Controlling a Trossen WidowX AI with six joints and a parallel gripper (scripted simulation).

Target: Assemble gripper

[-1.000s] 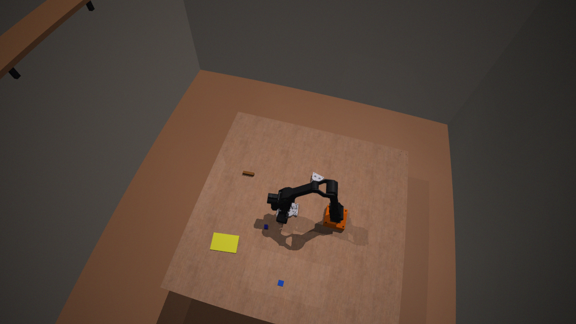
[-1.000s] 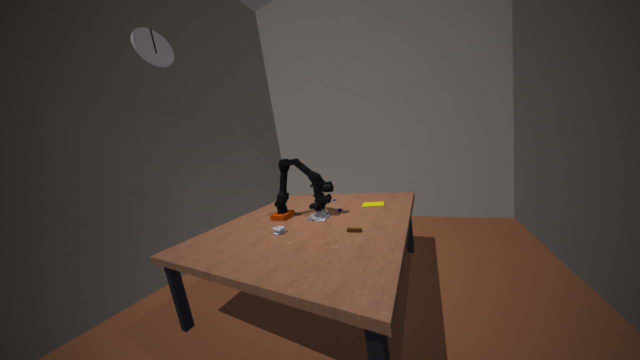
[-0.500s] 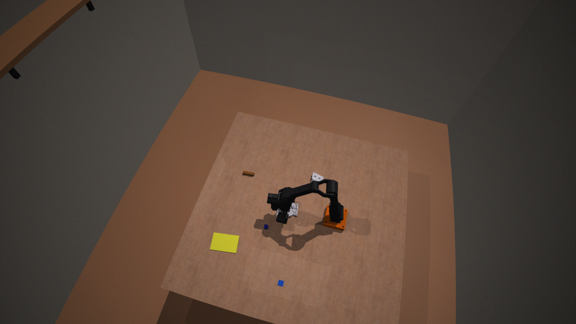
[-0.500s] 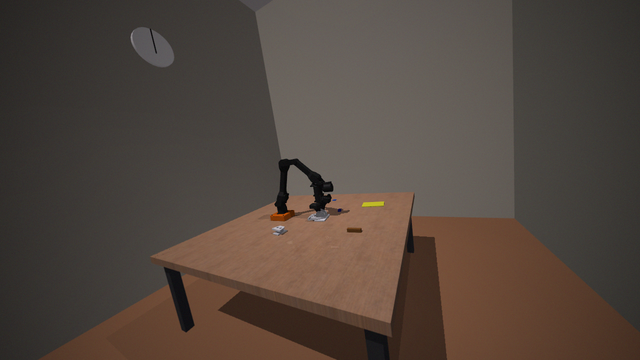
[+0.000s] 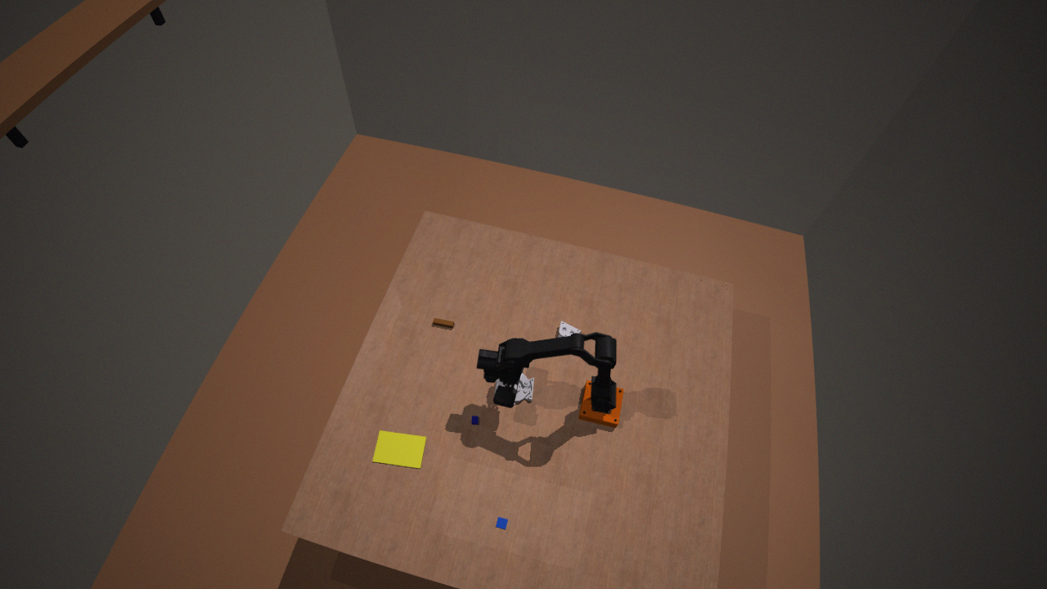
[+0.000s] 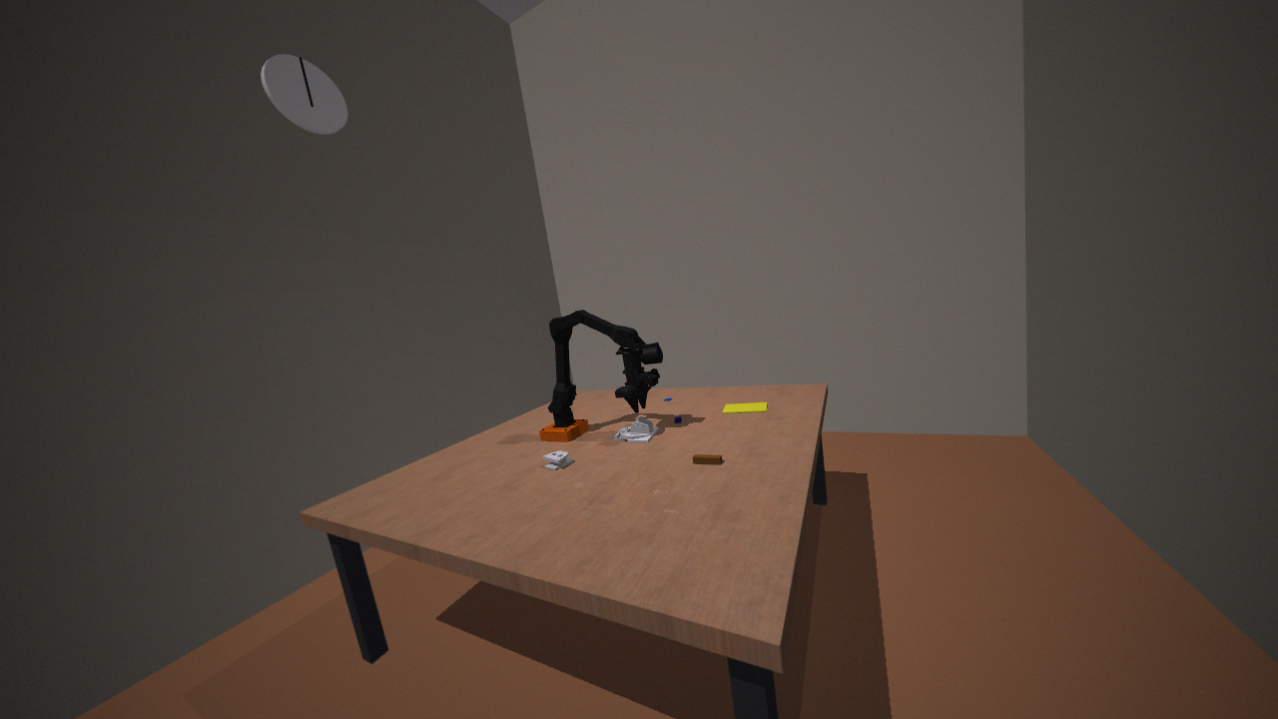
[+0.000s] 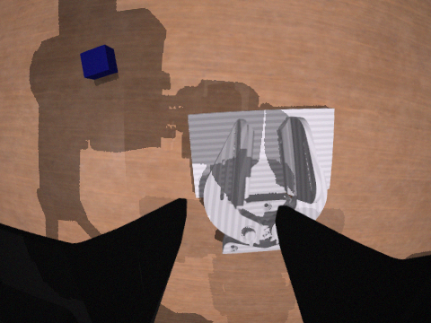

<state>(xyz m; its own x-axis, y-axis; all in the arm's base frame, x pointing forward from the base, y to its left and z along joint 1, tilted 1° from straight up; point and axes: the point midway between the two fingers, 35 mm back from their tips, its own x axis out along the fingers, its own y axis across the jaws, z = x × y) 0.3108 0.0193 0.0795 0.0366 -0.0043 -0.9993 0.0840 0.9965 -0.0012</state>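
The white gripper base (image 7: 324, 122) lies flat on the table. The left jaw (image 7: 228, 179) and the right jaw (image 7: 305, 157) lie over it side by side, with a gap between them. Their rounded rear ends come together near the narrow end of the base; whether the teeth mesh or both sit fully on the pins is too unclear to tell. The white housing plate (image 5: 564, 328) (image 6: 555, 456) is apart from them, on the table near the arm. My gripper (image 7: 232, 211) (image 6: 637, 410) is open and empty above the jaws' rear end; the right fingertip covers part of the right jaw's rear.
A dark blue cube (image 5: 474, 420) (image 6: 678, 419) (image 7: 95, 63) lies near the base. A brown block (image 5: 442, 322) (image 6: 707, 459), a yellow sheet (image 5: 398, 449) (image 6: 745, 407) and a blue square (image 5: 501, 523) (image 6: 667, 399) lie farther out. The arm stands on an orange mount (image 5: 599, 420) (image 6: 557, 434).
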